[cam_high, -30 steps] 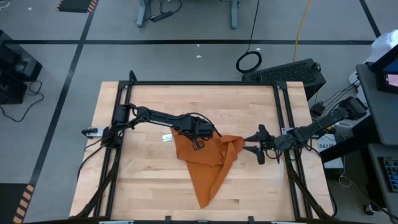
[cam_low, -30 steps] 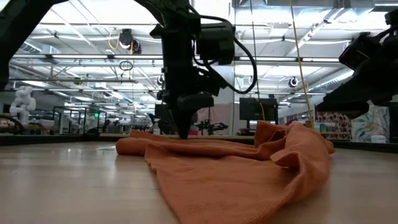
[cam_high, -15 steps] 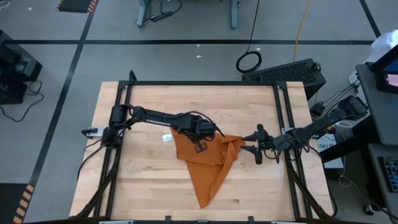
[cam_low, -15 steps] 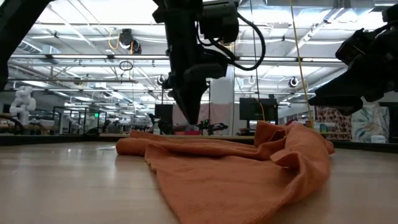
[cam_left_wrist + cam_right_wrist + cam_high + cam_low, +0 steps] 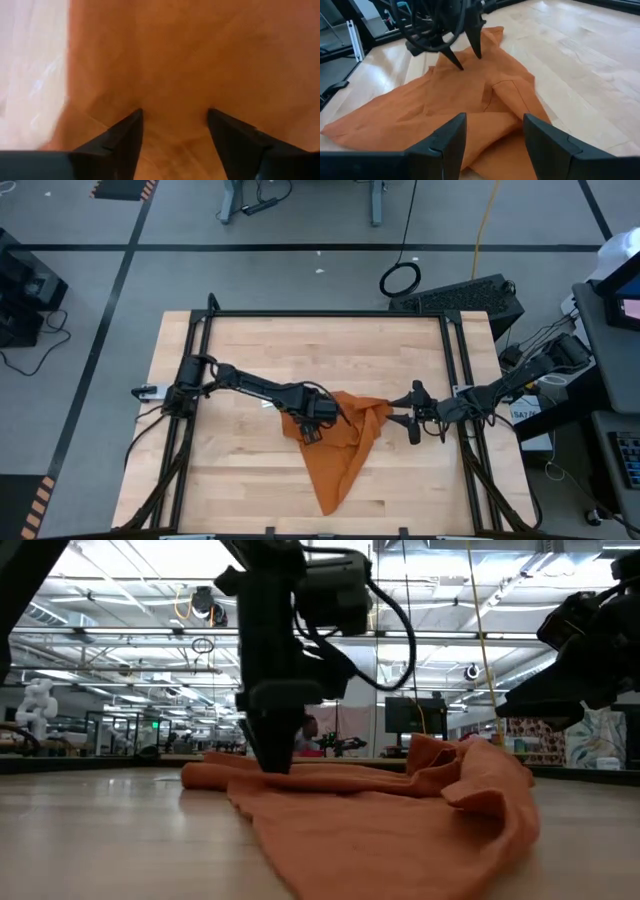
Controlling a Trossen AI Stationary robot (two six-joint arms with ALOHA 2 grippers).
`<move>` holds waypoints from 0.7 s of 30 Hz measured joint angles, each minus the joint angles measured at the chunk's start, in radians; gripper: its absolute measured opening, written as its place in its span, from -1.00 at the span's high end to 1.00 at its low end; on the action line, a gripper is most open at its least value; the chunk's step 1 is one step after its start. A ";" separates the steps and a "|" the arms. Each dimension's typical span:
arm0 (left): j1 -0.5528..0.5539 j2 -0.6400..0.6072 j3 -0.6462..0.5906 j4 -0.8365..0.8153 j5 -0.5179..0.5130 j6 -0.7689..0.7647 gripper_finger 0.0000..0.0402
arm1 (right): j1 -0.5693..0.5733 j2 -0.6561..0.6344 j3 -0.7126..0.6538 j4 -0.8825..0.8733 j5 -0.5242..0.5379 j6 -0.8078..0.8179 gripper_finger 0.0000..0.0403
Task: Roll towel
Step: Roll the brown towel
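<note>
Now that your left gripper (image 5: 312,424) has let go & shifted left, fingers spread empty over the towel (image 5: 335,450), it's unrolled. Right gripper (image 5: 404,418) waits open nr its edge; regrasp next.

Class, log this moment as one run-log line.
towel: crumpled, unrolled | left gripper: fingers open over towel | right gripper: open, beside towel's edge
</note>
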State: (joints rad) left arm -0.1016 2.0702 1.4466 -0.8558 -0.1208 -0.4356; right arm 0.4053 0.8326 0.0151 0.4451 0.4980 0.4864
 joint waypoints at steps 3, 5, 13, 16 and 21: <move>-0.006 -0.002 -0.010 0.007 -0.012 0.013 0.25 | 0.000 0.000 0.000 -0.001 -0.002 -0.007 0.08; -0.011 -0.011 -0.002 0.006 -0.014 0.022 0.59 | 0.000 0.000 0.000 -0.003 -0.005 -0.028 0.08; -0.019 -0.105 0.068 -0.049 -0.067 0.045 0.95 | 0.002 0.000 0.000 0.000 -0.004 -0.064 0.08; -0.009 -0.136 0.071 -0.116 -0.072 0.036 0.98 | 0.002 0.000 0.000 0.005 -0.003 -0.062 0.08; 0.018 -0.138 0.022 -0.103 -0.038 0.023 0.76 | 0.002 0.000 0.000 0.006 -0.006 -0.055 0.08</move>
State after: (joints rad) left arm -0.0839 1.9320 1.4682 -0.9587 -0.1588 -0.4122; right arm 0.4076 0.8326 0.0147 0.4515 0.4923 0.4313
